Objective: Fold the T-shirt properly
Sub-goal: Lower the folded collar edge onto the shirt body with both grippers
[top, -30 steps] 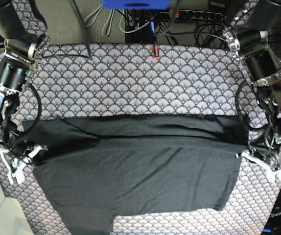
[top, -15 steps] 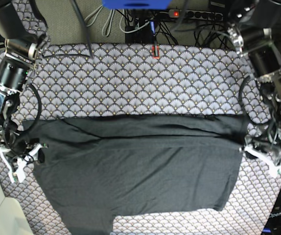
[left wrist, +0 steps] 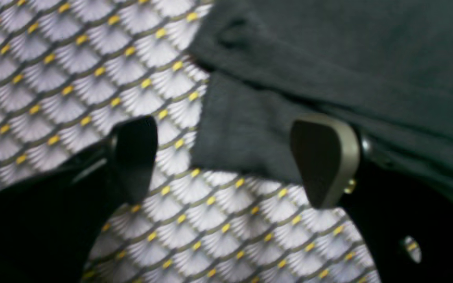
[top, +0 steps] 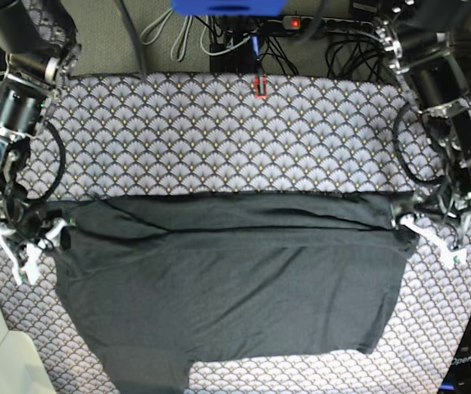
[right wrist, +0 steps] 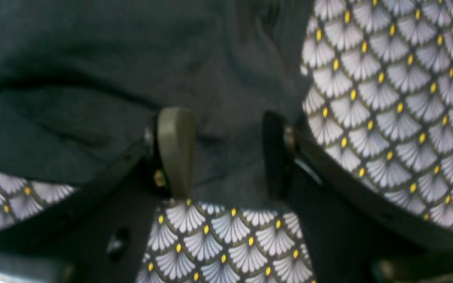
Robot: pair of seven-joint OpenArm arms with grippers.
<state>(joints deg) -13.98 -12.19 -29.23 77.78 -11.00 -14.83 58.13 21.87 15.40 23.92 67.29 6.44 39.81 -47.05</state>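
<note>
Base view: T-shirt (top: 227, 287) lies on fan-patterned cloth (top: 219, 131); both tools apart, cables (top: 334, 41) behind.

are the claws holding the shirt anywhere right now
Nothing is held. Both claws are open: the left claw straddles a corner of the shirt lying flat on the table, and the right claw stands open over its other edge.

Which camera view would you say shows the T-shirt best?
The base view: the T-shirt lies nearly whole, a band folded along its top. The left wrist view shows one corner, the right wrist view one edge, between open fingers.
</note>
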